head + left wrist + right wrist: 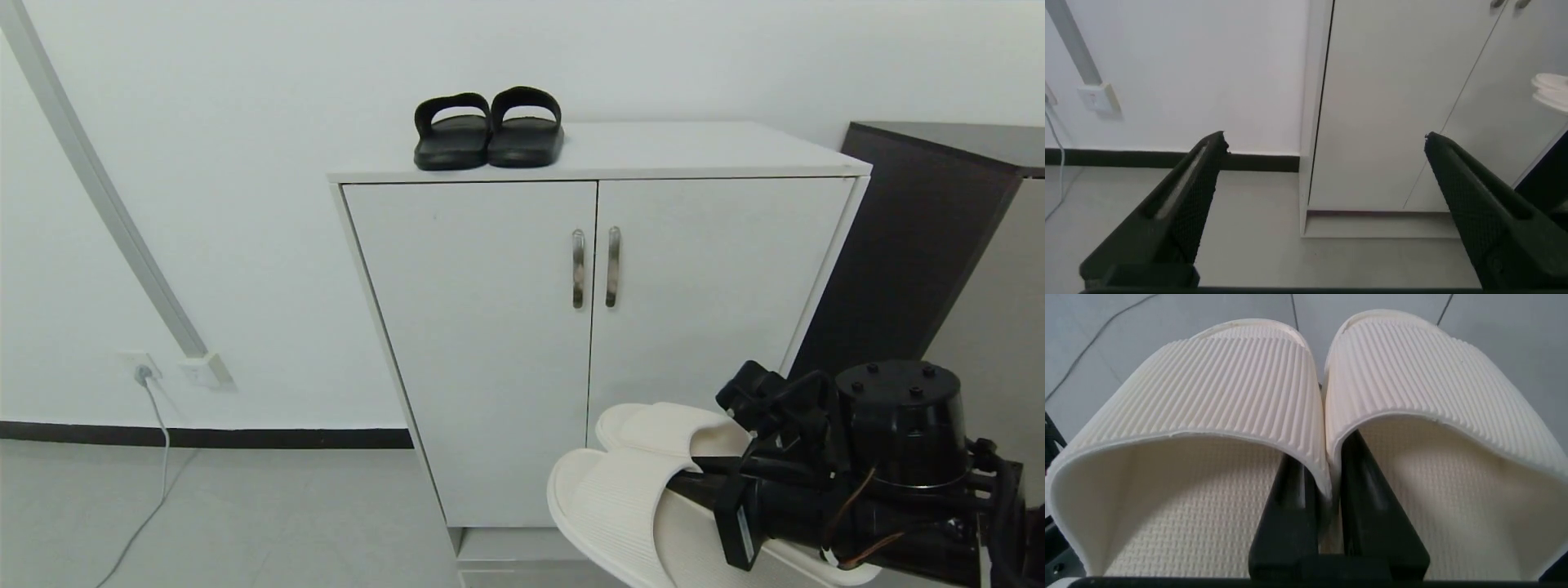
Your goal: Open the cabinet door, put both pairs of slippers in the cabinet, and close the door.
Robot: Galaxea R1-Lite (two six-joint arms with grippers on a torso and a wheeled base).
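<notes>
**Doors shut, one pair in hand, nothing stored yet**

By the look of things the task is at an early stage. The white cabinet [490, 367] stands ahead of both sets of fingers with its doors closed flush, so the first step, opening a door, is not yet done.

The right fingers [1290, 518] are nearly closed. They pinch together the inner strap edges of the white slippers [637, 490], one finger inside each slipper, so the pair hangs side by side from that single grip. The toes point away from the fingers toward the lower part of the right-hand door [702, 310].

The left fingers [1184, 204] are spread wide and hold nothing. The lower front corner of the cabinet and the floor lie beyond them.

The black slippers [488, 131] sit on the cabinet top, well above and beyond the right fingers, and nothing touches them.

What is left, judged from this: open a door, put the white pair inside, fetch the black pair and put it in, then shut the door.

Count:
- one white cabinet
- two doors
- two upright metal handles [595, 268], just beside each other at the seam
- two pairs of slippers, four in all: two white, two black
</notes>
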